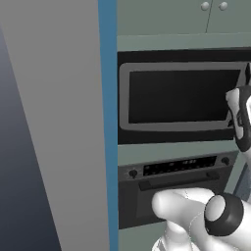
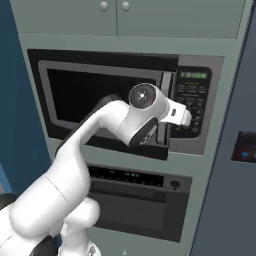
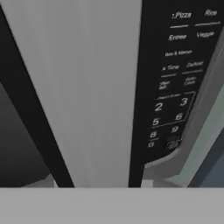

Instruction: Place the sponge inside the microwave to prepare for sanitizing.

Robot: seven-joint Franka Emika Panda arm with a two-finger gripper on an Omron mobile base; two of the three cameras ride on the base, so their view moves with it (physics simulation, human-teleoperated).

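Observation:
The microwave (image 1: 176, 95) is built into the cabinet wall, and its black glass door (image 2: 100, 95) is slightly ajar. My arm reaches up to the door's right side. My gripper (image 2: 164, 131) sits at the vertical light grey door handle (image 2: 168, 82), beside the button panel (image 2: 192, 100). In the hand view the handle (image 3: 96, 87) looms very close, with the keypad (image 3: 173, 105) to its right. The fingertips are hidden, and the jaws stand closed around the handle. The sponge is out of view.
Below the microwave is an oven with a black control strip and knobs (image 2: 135, 177). Upper cabinet doors (image 2: 115, 15) sit above. A tall grey panel (image 1: 59, 122) stands at the left, and a dark grey appliance side (image 2: 235, 150) at the right.

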